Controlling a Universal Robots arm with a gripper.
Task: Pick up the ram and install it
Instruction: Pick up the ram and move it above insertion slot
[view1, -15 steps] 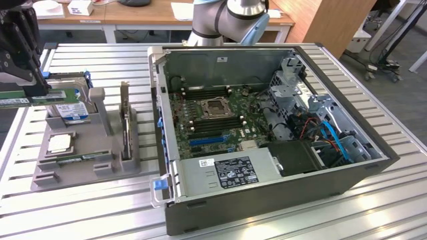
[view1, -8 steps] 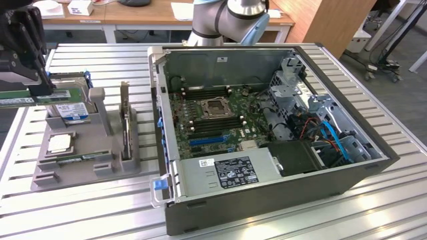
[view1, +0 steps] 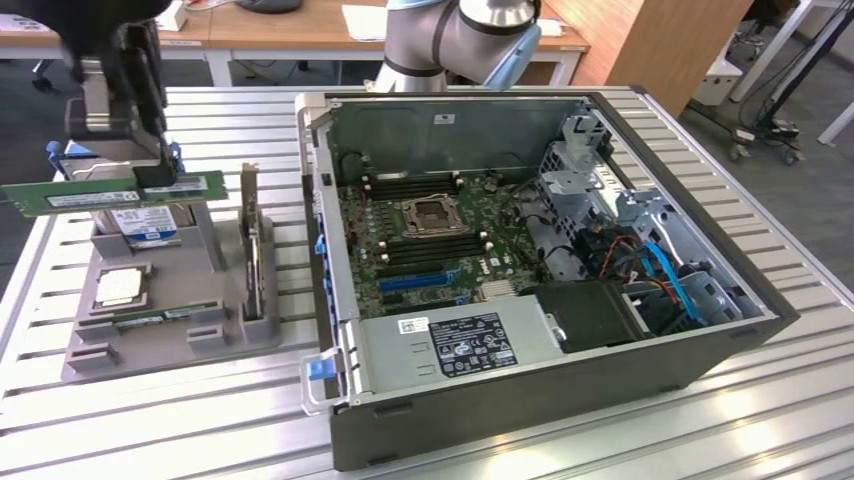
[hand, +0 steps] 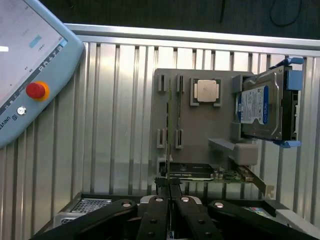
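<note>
STAGE: pick-up done, install outstanding | CLAW (view1: 158, 178): clamped on ram (view1: 80, 197) | RAM: held level in the air above grey holder (view1: 174, 335), exterior view's left | CASE (view1: 534, 410): open on worktop (view1: 747, 430), well apart from ram; ram not yet seated.

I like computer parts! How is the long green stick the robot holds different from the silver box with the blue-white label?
The long, thin green ram stick is flat and narrow; the silver hard drive with its blue-white label is thick and boxy. The ram stick is lifted, clamped in the jaws; the hard drive sits in the grey holder. Both are outside the open computer case.
</note>
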